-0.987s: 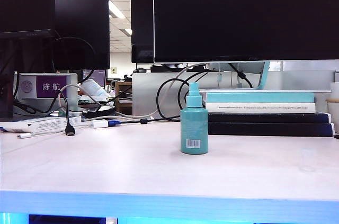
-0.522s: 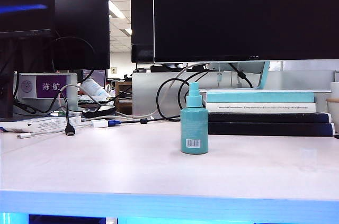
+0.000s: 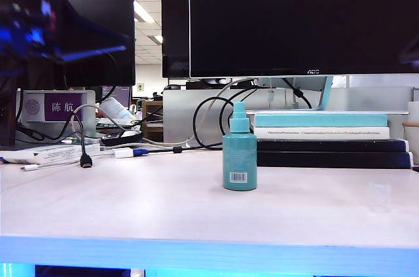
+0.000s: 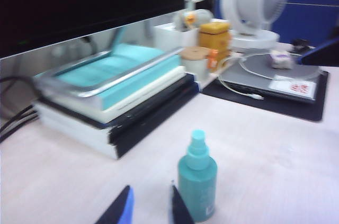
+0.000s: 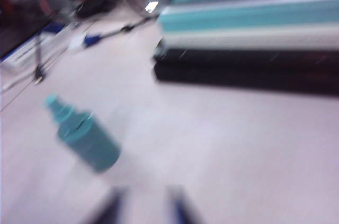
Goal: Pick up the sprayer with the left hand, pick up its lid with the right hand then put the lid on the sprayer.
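The sprayer stands upright mid-worktop, just in front of a stack of books, nozzle bare. It looks like light, rigid, smooth plastic, so probably slippery and easy to tip; best squeezed across the wide round body, above the barcode label, not at the narrow neck.

The lid is a faint clear cap standing on the worktop well to the right of the sprayer. Likely very light and thin-walled (could skid or pop out of a pinch), so take it gently across its sides.

Left gripper: only 2 finger tips show, a small gap between them, nothing held, well away from the sprayer.

Right gripper: 2 blurred tips slightly apart, empty, above the worktop, sprayer off to one side.

Exterior view alone shows the lid and label; neither wrist view picks the lid out. It shows the blurred left gripper with its fingers at upper left, and a bit of the right one at the right edge. Left wrist view adds a fan and laptop beyond the books.
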Robot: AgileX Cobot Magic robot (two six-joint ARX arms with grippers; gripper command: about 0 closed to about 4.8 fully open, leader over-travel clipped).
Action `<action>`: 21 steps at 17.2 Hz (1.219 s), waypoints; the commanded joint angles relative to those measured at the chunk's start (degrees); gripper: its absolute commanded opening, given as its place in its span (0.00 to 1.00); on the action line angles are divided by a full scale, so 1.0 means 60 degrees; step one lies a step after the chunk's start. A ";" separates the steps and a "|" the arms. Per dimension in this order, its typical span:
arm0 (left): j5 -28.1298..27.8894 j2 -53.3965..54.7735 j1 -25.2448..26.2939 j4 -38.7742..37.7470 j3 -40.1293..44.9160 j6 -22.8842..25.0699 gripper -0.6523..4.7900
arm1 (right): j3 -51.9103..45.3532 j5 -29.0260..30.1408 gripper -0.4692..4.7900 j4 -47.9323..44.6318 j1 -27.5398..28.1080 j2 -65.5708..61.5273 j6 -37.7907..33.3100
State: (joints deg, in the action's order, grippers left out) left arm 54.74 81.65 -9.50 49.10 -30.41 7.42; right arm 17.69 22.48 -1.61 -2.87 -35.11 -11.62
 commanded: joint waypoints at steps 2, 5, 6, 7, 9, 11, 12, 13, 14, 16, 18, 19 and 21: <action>0.0044 0.0831 -0.0459 0.0364 -0.0026 0.1654 0.30 | 0.0058 0.0142 0.38 0.0178 -0.0004 0.0007 0.0055; 0.0095 0.1512 -0.1231 0.0845 -0.0040 0.2652 0.77 | 0.0047 0.0240 0.41 0.0237 -0.0011 -0.0109 0.0087; 0.0095 0.1628 -0.1300 0.0969 -0.0062 0.2790 0.79 | 0.0047 0.0240 0.45 0.0237 -0.0015 -0.0186 0.0124; 0.0237 0.1960 -0.1384 0.1064 -0.0233 0.2736 0.80 | 0.0040 0.0240 0.50 0.0226 -0.0047 -0.0368 0.0124; 0.0933 0.2605 -0.1388 0.1038 -0.0641 0.2597 0.80 | 0.0036 0.0237 0.58 0.0222 -0.0270 -0.0714 0.0135; 0.1300 0.3217 -0.1388 0.1045 -0.1089 0.2419 0.80 | 0.0036 0.0197 0.69 0.0073 -0.0678 -0.1067 0.0211; 0.1563 0.3453 -0.1388 0.1045 -0.1293 0.2320 0.80 | 0.0033 0.0095 0.74 0.0015 -0.0841 -0.1169 0.0211; 0.1898 0.3861 -0.1388 0.1045 -0.1683 0.1971 0.80 | 0.0036 -0.0244 0.78 -0.0033 -0.1279 -0.1370 0.0350; 0.2062 0.4025 -0.1388 0.1045 -0.1851 0.1810 0.80 | 0.0033 -0.0463 0.79 -0.0029 -0.1537 -0.1483 0.0597; 0.2390 0.4513 -0.1435 0.1031 -0.2331 0.1577 0.80 | 0.0029 -0.1031 0.79 0.0011 -0.2084 -0.1770 0.0758; 0.2714 0.5042 -0.1443 0.0889 -0.2874 0.1260 0.80 | 0.0022 -0.1628 0.80 0.0011 -0.2594 -0.2262 0.0831; 0.2936 0.5282 -0.1446 0.0688 -0.3206 0.0885 0.80 | 0.0022 -0.1876 0.88 0.0007 -0.2779 -0.2590 0.0954; 0.2958 0.5512 -0.1446 0.0350 -0.3628 0.0568 0.80 | 0.0022 -0.2073 0.93 -0.0066 -0.2903 -0.3118 0.0951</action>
State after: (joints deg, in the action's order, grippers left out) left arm 71.61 114.67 -18.11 51.92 -51.33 12.32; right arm 17.67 10.92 -0.75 -20.21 -52.84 -6.33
